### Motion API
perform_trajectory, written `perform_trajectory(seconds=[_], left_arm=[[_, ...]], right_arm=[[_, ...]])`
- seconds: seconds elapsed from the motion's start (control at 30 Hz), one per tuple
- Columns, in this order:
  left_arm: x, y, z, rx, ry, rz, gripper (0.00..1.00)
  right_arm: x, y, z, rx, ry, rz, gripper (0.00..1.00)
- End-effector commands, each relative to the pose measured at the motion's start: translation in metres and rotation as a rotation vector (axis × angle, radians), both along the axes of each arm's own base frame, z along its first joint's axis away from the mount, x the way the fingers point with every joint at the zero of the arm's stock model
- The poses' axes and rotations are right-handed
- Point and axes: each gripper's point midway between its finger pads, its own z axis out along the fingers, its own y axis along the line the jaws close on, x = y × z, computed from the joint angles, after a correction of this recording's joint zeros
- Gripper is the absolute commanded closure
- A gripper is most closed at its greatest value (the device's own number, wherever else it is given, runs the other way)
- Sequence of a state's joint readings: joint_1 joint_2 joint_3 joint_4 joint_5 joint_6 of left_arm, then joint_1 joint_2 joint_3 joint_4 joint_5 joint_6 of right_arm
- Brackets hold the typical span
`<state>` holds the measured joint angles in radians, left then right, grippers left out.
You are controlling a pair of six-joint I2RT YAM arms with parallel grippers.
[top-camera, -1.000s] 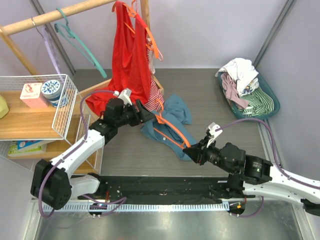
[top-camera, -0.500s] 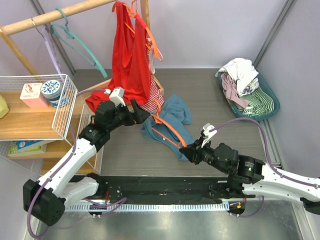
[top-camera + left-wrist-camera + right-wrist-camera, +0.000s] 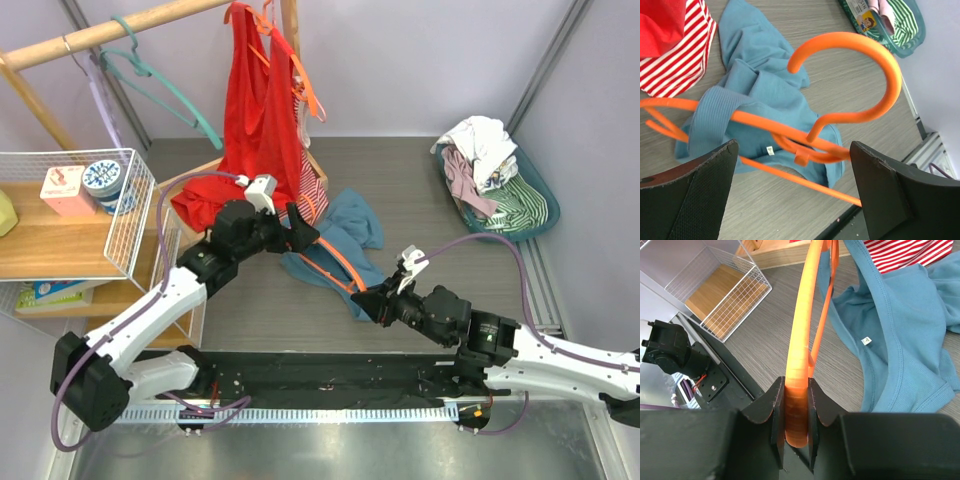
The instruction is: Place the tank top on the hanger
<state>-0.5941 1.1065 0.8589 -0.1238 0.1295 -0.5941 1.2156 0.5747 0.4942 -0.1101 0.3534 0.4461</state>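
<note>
One tank top (image 3: 760, 85) strap's over the hanger (image 3: 845, 39).
I've R gripper (image 3: 796, 412) clamped on it; L gripper (image 3: 794, 150) spread wide nr hook.

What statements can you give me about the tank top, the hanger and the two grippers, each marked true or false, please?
1. The right gripper is shut on the hanger. True.
2. The left gripper is clamped on the tank top. False: its fingers stand wide apart and hold nothing, with the hanger's hook in the gap between them.
3. One strap of the tank top is looped over an arm of the hanger. True.
4. The tank top hangs from the wooden rail. False: it lies mostly on the table; the red garment is what hangs at the rail.
</note>
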Motion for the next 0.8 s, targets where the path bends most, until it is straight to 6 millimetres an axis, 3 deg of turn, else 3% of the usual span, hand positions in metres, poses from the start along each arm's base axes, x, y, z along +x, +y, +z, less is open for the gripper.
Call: perform_trajectory(seconds=[0.0,0.53,0.73,0.77], left_arm=[[0.017,-0.004,0.026,0.012,-0.119,0.035,0.08],[0.016,-0.008,0.035,0.025,-0.240,0.062,0.27],[0.017,-0.016,0.021,0.041,-0.217,0.028,0.33],[0.018,-0.017,0.016,0.048,-0.209,0.027,0.38]], right_arm=[[0.004,0.010,0.032,0.130,-0.044,-0.004,0.99],[0.003,0.014,0.027,0.128,-0.032,0.004,0.99],[0.001,0.015,0.030,0.154,-0.029,0.012,0.99],[0.001,0.015,0.031,0.160,-0.031,0.012,0.99]])
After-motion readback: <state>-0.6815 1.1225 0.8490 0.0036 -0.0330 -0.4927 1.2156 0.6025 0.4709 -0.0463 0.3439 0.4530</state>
